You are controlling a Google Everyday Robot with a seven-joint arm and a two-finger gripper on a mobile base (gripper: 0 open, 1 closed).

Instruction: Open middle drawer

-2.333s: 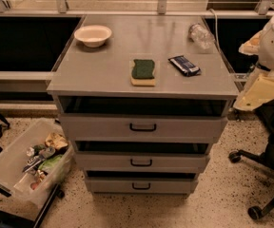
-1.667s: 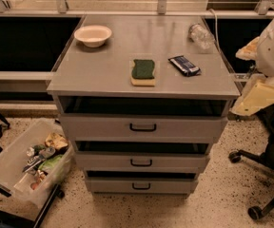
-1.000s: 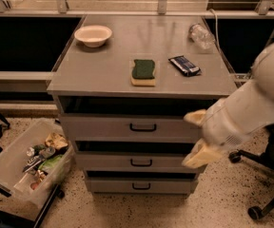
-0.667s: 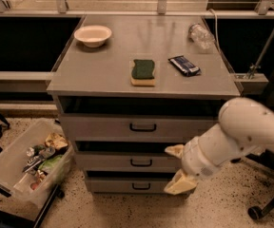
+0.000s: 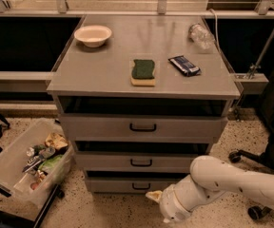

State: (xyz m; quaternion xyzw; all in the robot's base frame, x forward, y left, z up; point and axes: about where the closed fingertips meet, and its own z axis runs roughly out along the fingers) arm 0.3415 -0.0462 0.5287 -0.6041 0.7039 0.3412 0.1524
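Note:
The grey cabinet has three drawer fronts with small black bar handles. The middle drawer (image 5: 141, 162) is shut, between the top drawer (image 5: 142, 127) and the bottom drawer (image 5: 127, 186). My white arm (image 5: 232, 184) comes in from the lower right. The gripper (image 5: 154, 196) hangs low in front of the bottom drawer's right part, below and right of the middle drawer's handle (image 5: 141, 163), with a beige fingertip (image 5: 151, 194) pointing left. It touches no handle.
On the cabinet top (image 5: 103, 75) lie a white bowl (image 5: 93, 34), a green sponge (image 5: 142, 71), a dark blue packet (image 5: 184, 65) and a clear bottle (image 5: 201, 34). A plastic bin of trash (image 5: 30, 163) stands at the lower left. A chair base (image 5: 244, 158) is at the right.
My arm has swung from the cabinet's right side down and across its front, and the gripper is now low by the bottom drawer. The drawers have not moved.

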